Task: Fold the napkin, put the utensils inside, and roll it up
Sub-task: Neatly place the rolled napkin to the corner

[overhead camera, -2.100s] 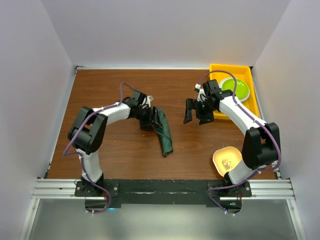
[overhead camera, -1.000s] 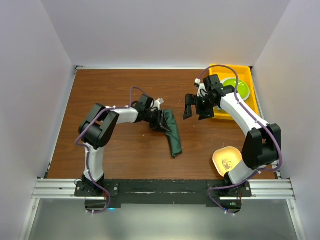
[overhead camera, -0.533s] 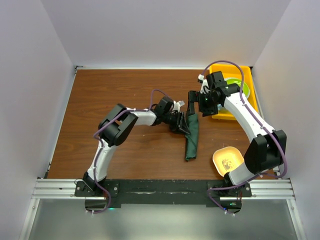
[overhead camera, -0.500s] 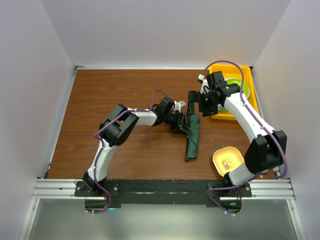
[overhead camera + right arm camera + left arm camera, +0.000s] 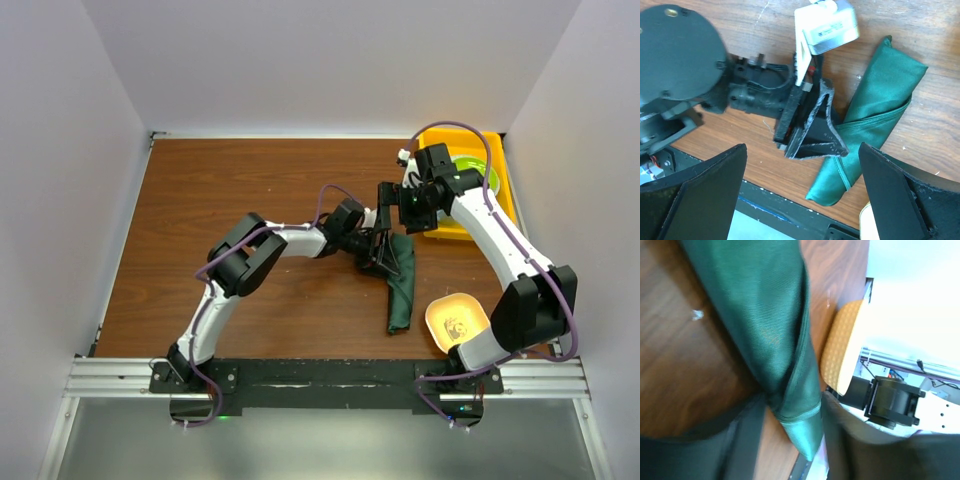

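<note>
1. Now the napkin (image 5: 402, 285) lies on the table (image 5: 200, 200) as a long, narrow folded strip, right of centre. It runs from near the yellow tray (image 5: 505, 200) toward the near edge.
2. Its near end lies close to the left side of the pale bowl (image 5: 455, 320).
3. The left gripper (image 5: 383, 252) sits low at the left side of the strip's middle. Its wrist view shows the green cloth passing between the two fingers and filling the gap. I cannot tell whether they pinch the cloth or only flank it.
4. The right gripper (image 5: 387, 205) hovers just beyond and above the left one, its jaws spread wide with nothing held.
5. The tray, at the far right, holds a green plate (image 5: 478, 180), partly hidden by the right arm.
</note>
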Motion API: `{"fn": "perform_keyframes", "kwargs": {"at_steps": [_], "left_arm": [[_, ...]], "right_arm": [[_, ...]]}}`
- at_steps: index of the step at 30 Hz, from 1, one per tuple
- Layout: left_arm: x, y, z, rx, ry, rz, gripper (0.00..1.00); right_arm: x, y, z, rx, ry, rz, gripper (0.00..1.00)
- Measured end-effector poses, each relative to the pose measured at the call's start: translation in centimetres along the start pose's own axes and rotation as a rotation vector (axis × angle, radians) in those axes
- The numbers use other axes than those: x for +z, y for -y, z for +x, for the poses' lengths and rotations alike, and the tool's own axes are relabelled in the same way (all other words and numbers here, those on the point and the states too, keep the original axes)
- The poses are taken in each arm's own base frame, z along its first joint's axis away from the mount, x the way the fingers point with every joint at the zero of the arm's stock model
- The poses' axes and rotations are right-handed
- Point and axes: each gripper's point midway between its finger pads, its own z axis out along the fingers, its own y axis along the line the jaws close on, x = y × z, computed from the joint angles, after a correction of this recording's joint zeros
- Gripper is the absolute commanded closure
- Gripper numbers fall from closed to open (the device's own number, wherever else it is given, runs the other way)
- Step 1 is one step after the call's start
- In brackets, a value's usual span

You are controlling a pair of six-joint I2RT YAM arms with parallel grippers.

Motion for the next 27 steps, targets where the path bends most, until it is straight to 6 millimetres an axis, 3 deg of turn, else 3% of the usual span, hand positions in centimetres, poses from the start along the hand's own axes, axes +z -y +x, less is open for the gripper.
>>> {"fn": "perform_keyframes", "kwargs": {"at_steps": [3, 7, 10, 13, 16, 19, 21, 25, 27], "left_arm": [[-1.0, 0.5, -0.6, 0.011, 0.021, -0.015, 0.19], [-4.0, 0.3, -2.5, -0.007, 0.079, -0.050, 0.13], [-8.7, 0.3, -3.7, -0.034, 0.151, -0.085, 0.15], [-14.9, 1.5, -4.4, -0.030, 0.256, -0.151, 0.16], [-21.0, 5.3, -5.0, 0.049, 0.408, -0.209, 0.16], [-26.4, 10.9, -4.5, 0.163, 0.577, -0.238, 0.14], [-29.6, 14.3, -4.2, 0.227, 0.682, -0.253, 0.13], [-37.6, 22.0, -5.3, 0.342, 0.960, -0.298, 0.10], [-40.6, 24.1, -5.2, 0.363, 1.071, -0.313, 0.09]], "right_arm": [[0.0, 0.2, 0.0, -0.004, 0.003, 0.008, 0.02], [-0.3, 0.5, -0.2, -0.014, 0.019, 0.029, 0.02], [-0.8, 0.5, -0.4, -0.018, 0.037, 0.038, 0.02], [-1.4, 0.3, -0.9, -0.023, 0.054, 0.048, 0.02], [-2.6, -0.3, -1.5, -0.032, 0.088, 0.056, 0.02], [-5.5, -1.2, -2.1, -0.042, 0.172, 0.054, 0.02], [-8.3, -1.9, -2.6, -0.050, 0.243, 0.050, 0.02], [-16.3, -4.0, -5.0, -0.074, 0.487, 0.010, 0.02], [-19.6, -4.8, -5.3, -0.082, 0.592, -0.019, 0.02]]}}
